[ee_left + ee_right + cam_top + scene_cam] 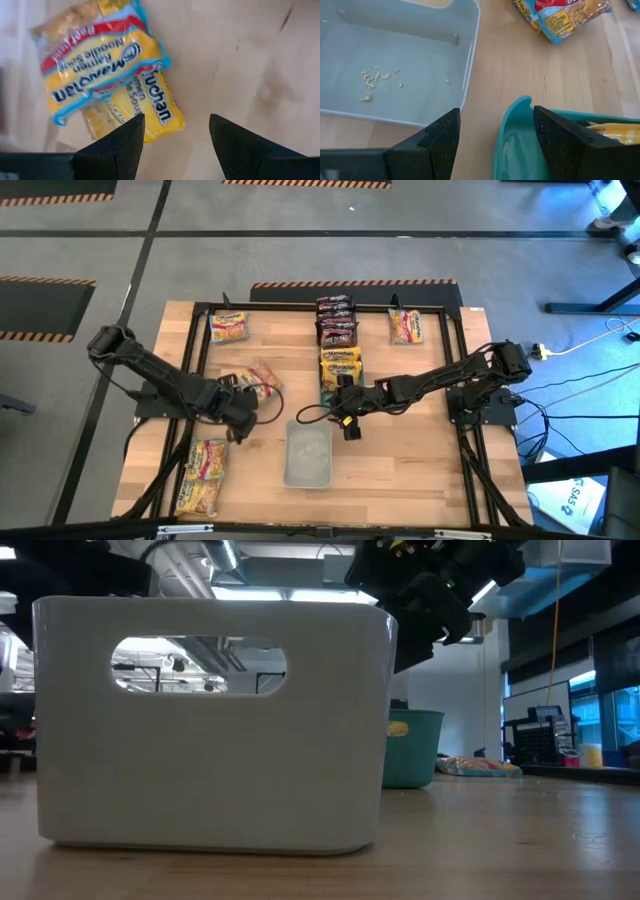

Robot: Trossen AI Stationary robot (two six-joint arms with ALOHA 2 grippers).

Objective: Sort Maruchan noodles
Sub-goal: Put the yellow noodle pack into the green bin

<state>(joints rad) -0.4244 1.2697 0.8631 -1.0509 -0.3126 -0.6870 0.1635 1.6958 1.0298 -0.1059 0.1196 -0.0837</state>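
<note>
Packets of Maruchan noodles (339, 330) lie scattered over the table (420, 450), most toward twelve o'clock, two overlapping ones (107, 70) before the left gripper (238, 418), spread empty. Right gripper (349, 420), spread too, hovers by the teal tray (520, 145). Light, crinkly, likely slippery, brittle inside: pinch across a narrow edge.

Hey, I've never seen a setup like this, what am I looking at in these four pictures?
Two dark robot arms work over a wooden table, sorting crinkly plastic Maruchan noodle packets. One camera looks straight down, one sits at table height behind a pale plastic bin, and one rides on each wrist. The left gripper hangs open above two yellow packets; the right gripper hangs open between the pale bin and a teal tray holding yellow packets. Neither holds anything. Dark red-brown packets sit at the far side.
</note>
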